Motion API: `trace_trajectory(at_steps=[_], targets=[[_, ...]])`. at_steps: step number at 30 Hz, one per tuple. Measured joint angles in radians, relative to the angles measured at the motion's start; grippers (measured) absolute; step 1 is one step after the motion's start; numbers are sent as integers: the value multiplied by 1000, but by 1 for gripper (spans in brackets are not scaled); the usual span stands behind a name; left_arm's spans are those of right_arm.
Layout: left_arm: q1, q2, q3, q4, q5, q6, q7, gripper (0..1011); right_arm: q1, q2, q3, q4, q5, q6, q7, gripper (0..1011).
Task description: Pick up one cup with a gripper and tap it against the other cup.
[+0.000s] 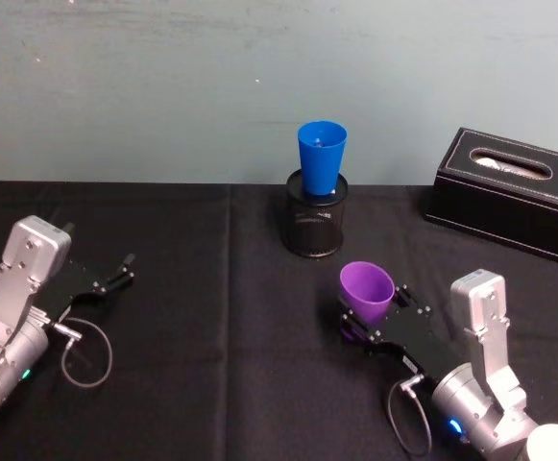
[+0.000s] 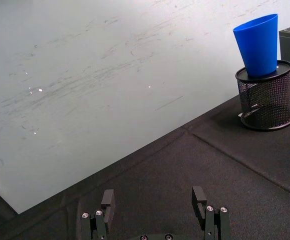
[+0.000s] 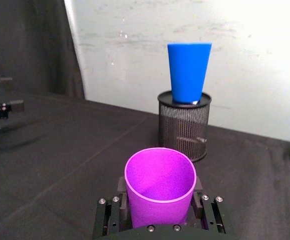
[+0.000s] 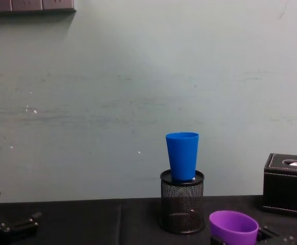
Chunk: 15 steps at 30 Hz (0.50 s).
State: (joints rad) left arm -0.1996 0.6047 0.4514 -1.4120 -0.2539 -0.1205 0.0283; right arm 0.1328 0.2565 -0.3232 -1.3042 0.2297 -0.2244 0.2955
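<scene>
Pinching the smooth tapered purple cup (image 1: 367, 291), right claw (image 1: 370, 309) faces blue cup (image 1: 321, 157) standing on mesh holder (image 1: 315, 226); left claw (image 2: 153, 197) spread

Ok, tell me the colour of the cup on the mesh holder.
The cup is bright blue, clearest in the right wrist view.

The head camera looked forward and down from above onto the table (image 1: 211, 288), taking in both arms and the wall (image 1: 163, 77). The chest camera sat low, near table height, facing that wall head-on. The left wrist camera looked out over the left gripper (image 2: 153, 193), across the cloth, from far off. The right wrist camera looked past the right gripper (image 3: 159, 201), close on the purple cup (image 3: 159, 180). All four views shared the blue cup (image 1: 321, 154) and the holder (image 1: 316, 223).
</scene>
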Motion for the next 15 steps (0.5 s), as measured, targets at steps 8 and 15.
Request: trace_trajectory(at_steps=[8, 15], targets=[[0, 0, 0, 0, 0, 0, 0, 1011, -9, 1, 22, -40, -25, -8, 5, 726], [0, 0, 0, 0, 0, 0, 0, 1011, -21, 4, 45, -92, -53, -17, 0, 726]])
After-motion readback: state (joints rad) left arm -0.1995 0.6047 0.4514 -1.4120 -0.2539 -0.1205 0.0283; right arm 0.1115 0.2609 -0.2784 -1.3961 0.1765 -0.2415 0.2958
